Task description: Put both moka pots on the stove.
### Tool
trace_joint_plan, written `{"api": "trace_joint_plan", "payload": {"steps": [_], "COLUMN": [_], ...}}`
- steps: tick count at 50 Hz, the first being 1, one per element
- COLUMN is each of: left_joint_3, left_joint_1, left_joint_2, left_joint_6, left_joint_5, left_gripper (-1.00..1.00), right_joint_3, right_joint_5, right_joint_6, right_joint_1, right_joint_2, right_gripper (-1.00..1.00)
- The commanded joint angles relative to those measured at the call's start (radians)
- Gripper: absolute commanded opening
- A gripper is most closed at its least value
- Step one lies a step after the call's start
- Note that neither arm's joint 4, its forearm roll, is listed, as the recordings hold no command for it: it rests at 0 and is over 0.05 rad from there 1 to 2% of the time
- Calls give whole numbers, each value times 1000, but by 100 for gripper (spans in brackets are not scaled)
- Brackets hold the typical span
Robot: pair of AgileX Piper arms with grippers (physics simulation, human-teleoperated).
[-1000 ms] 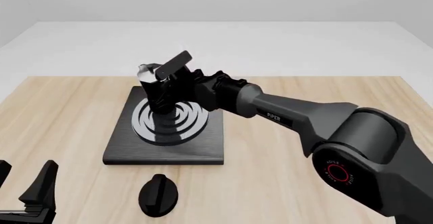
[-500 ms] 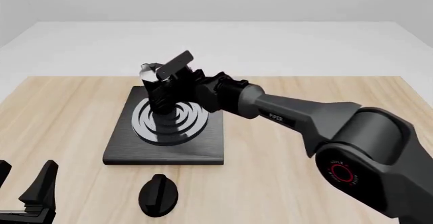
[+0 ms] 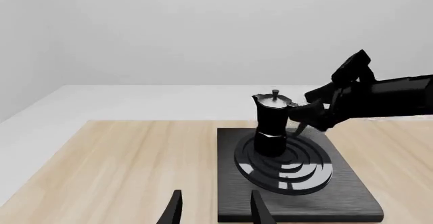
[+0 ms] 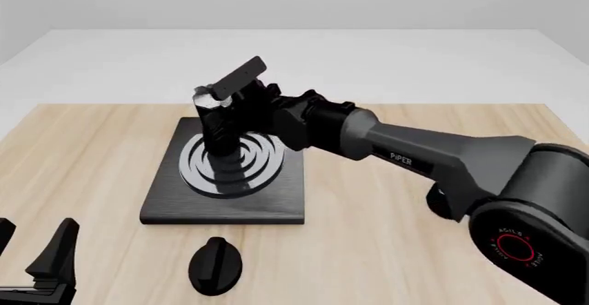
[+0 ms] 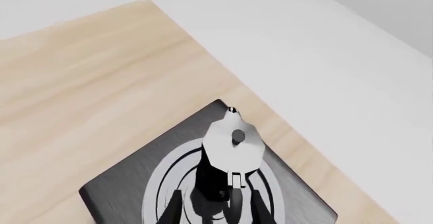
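One moka pot (image 4: 214, 120), black with a silvery lid, stands upright on the rings of the stove (image 4: 175, 198). The left wrist view shows the moka pot (image 3: 271, 122) at the back of the stove (image 3: 338, 193). My right gripper (image 4: 236, 122) reaches in from the right, level with the pot's handle. From above, the right gripper (image 5: 216, 209) is open, and its fingers (image 5: 176, 210) straddle the handle of the moka pot (image 5: 233, 145) with gaps on both sides. My left gripper (image 4: 35, 262) rests open at the near left table edge, holding nothing.
A black oval knob (image 4: 214, 265) lies on the wooden table (image 4: 74, 160) just in front of the stove. The right arm (image 4: 432, 160) spans the table from the right, above the surface.
The right arm's forearm and wrist have lifted and shifted slightly to the right. The moka pot stays upright on the stove. The left gripper has not moved.
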Motion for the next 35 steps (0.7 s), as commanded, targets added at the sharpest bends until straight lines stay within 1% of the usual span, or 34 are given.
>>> {"api": "trace_joint_plan", "payload": {"steps": [1,8,11,12,15,20,24,26,28,32,34,35], "left_joint_3": [0,0,0,0,0,0,0,0,0,0,0,0], "left_joint_1": [0,0,0,0,0,0,0,0,0,0,0,0], "left_joint_2": [0,0,0,0,0,0,0,0,0,0,0,0], "left_joint_6": [0,0,0,0,0,0,0,0,0,0,0,0], "left_joint_5": [0,0,0,0,0,0,0,0,0,0,0,0], "left_gripper": [100,100,100,100,100,100,100,100,100,100,100,100], "right_joint_3": [85,163,213,213,287,368,439,476,495,576,609,626], "right_joint_5": [-3,-1,-12,-12,-25,-47,-65,-74,-81,-101,-110,-108], "right_joint_6": [0,20,22,22,44,75,77,97,100,128,118,135], "right_joint_1": [16,40,53,53,63,57,56,48,49,18,15,1], "right_joint_2": [-105,-209,-267,-267,-346,-454,-531,-582,-604,-692,-726,-747], "right_gripper": [100,100,100,100,100,100,100,100,100,100,100,100]}}
